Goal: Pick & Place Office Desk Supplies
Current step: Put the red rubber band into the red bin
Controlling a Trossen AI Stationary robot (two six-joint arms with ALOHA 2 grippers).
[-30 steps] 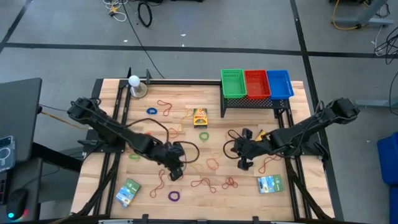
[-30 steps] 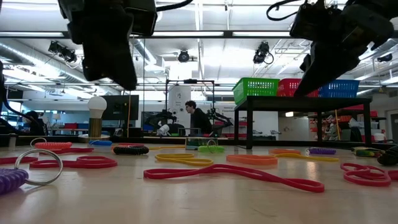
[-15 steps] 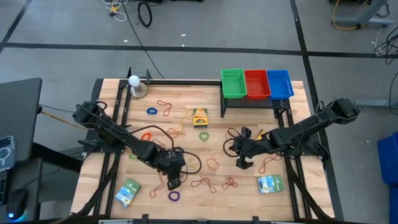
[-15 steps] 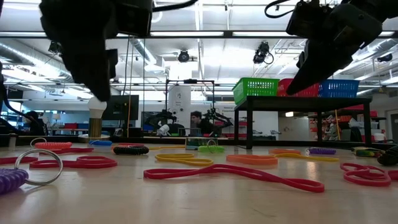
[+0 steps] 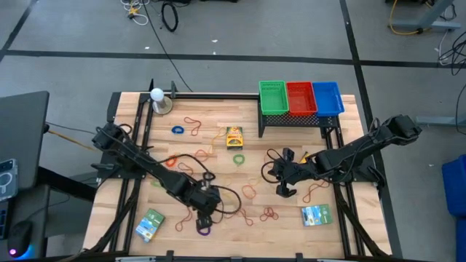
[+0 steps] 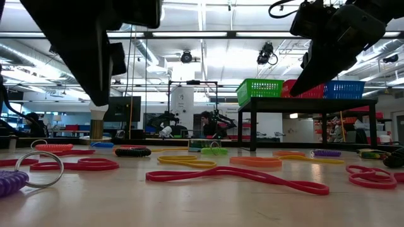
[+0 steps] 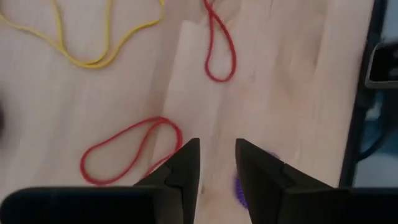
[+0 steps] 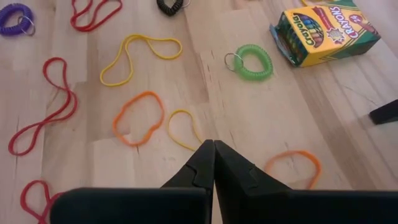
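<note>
— Left gripper point(image 5: 203, 220) has slid toward the tabletop's point(image 5: 342, 156) near edge since a second ago; what is it after?

— Seemingly the purple ring point(image 5: 204, 230) just beside it. Its fingers point(image 7: 186, 163) stand slightly apart, empty, above bare wood by a red loop point(image 7: 127, 149).

— And the right gripper point(image 5: 285, 191)?

— It waits mid-table, fingers point(image 8: 204, 163) pressed together, holding nothing, with the crayon box point(image 8: 324, 31) and green ring point(image 8: 252, 61) ahead.

— Which step?

— The reach. Next, I judge, it must lower over the ring and close.
</note>
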